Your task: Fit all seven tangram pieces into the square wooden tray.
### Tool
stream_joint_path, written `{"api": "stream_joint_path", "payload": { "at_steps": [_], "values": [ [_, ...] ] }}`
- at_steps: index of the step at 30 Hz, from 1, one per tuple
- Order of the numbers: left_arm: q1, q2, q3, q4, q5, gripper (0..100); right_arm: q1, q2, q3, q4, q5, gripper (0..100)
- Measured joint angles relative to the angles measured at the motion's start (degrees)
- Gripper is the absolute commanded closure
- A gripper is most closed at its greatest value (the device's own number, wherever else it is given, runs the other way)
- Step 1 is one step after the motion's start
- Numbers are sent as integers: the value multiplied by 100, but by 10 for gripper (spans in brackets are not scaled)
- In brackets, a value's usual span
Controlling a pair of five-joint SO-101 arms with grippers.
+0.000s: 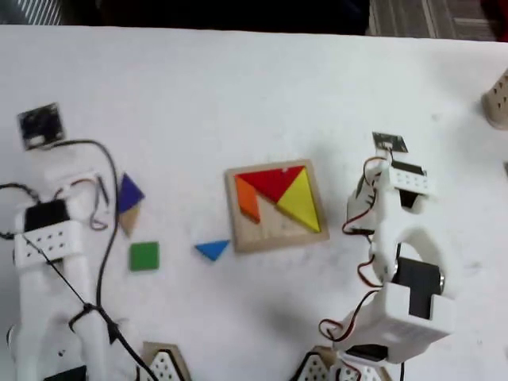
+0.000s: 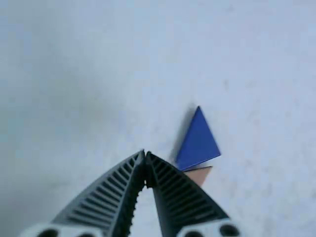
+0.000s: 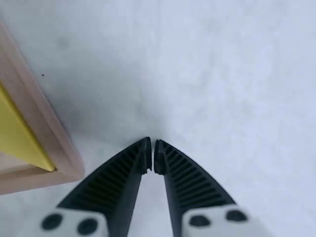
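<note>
The square wooden tray (image 1: 270,240) lies mid-table and holds a red triangle (image 1: 272,182), a yellow triangle (image 1: 300,201) and an orange piece (image 1: 248,198). Left of it on the table lie a small blue triangle (image 1: 213,250), a green square (image 1: 144,256), a dark blue triangle (image 1: 128,193) and a tan triangle (image 1: 129,218). My left gripper (image 2: 145,157) is shut and empty, just beside the dark blue triangle (image 2: 197,140), which lies right beside the tan triangle (image 2: 200,175). My right gripper (image 3: 151,147) is shut and empty over bare table, next to the tray's corner (image 3: 49,143) with the yellow triangle (image 3: 17,133).
The left arm (image 1: 48,238) stands at the left edge with loose cables, the right arm (image 1: 401,262) to the right of the tray. A tan perforated object (image 1: 498,99) sits at the far right edge. White table stretches behind the tray.
</note>
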Motion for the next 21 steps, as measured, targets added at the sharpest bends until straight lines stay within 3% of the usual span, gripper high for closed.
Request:
{"api": "stream_joint_path", "payload": {
  "at_steps": [7, 18, 21],
  "values": [
    [-870, -26, 185, -53, 26, 735, -62, 0, 62, 0, 0, 981],
    [-1011, -35, -123, 325, 114, 732, -62, 0, 88, -18, 0, 981],
    [-774, -35, -334, 651, -431, 732, -62, 0, 88, -18, 0, 981]
  ]
}}
